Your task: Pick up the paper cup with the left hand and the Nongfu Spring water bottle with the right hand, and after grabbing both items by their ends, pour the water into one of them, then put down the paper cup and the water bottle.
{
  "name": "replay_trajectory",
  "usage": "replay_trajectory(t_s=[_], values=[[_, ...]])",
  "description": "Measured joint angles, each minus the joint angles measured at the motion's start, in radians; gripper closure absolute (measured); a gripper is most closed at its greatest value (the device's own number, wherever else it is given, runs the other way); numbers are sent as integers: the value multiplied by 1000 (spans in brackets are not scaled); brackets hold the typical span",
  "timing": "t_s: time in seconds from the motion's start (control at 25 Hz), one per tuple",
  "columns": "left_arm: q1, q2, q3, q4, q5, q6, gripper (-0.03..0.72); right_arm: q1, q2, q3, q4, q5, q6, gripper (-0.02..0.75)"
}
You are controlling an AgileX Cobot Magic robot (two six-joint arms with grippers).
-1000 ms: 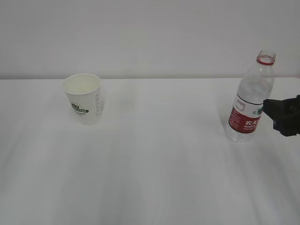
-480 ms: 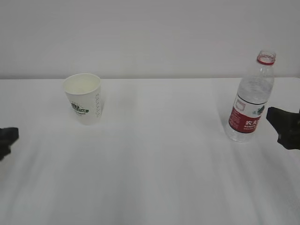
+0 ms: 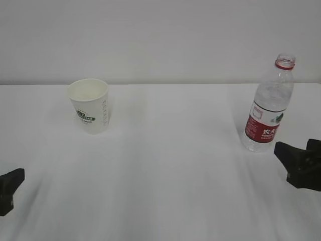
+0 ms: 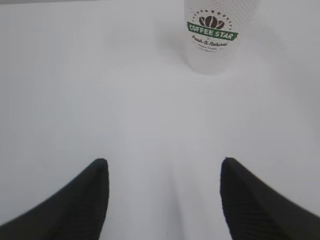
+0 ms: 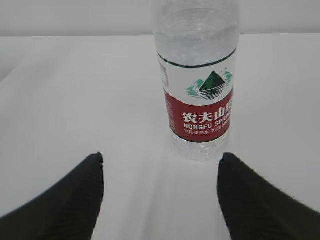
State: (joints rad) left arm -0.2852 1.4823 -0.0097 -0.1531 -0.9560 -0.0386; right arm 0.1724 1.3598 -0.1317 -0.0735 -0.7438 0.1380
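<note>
From the left wrist camera, my left claw (image 4: pixel 164 200) has its two black fingers (image 4: pixel 75 205) spread wide apart with nothing but bare white table (image 4: pixel 100 90) between them. Ahead of it and a little to the right stands the cup (image 4: pixel 212 37), upright, well clear of the fingertips, its green logo facing me.

My right claw (image 5: pixel 160 197) is the same: fingers (image 5: pixel 260 200) parted, holding nothing. The bottle (image 5: pixel 200 90) stands upright just ahead of it, slightly right of the gap's centre, near the tips but not touching, red label towards the camera.

In the exterior view both claws sit low at the near edges, the left (image 3: pixel 10 187) well short of the cup (image 3: pixel 90 105), the right (image 3: pixel 301 165) just this side of the bottle (image 3: pixel 268 108). The bottle's mouth is uncapped, with a red ring at the neck. I cannot tell whether there is water in the cup.
</note>
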Motion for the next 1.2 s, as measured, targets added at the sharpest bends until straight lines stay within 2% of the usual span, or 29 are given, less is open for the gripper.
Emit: replay_trajectory(t_s=[0.36,0.48,0.96,1.2], values=[[0,53,5,66,-149,-11,183,0,187,40,-20,-318,-25,204],[0,73,5,113,-182,-11,183,1,226,45,-12,-380,-62,204],[0,151,5,204,-185,-11,185,1,281,47,74,-394,-138,204],[0,151,5,213,-185,-11,185,1,284,36,87,-395,-148,204]])
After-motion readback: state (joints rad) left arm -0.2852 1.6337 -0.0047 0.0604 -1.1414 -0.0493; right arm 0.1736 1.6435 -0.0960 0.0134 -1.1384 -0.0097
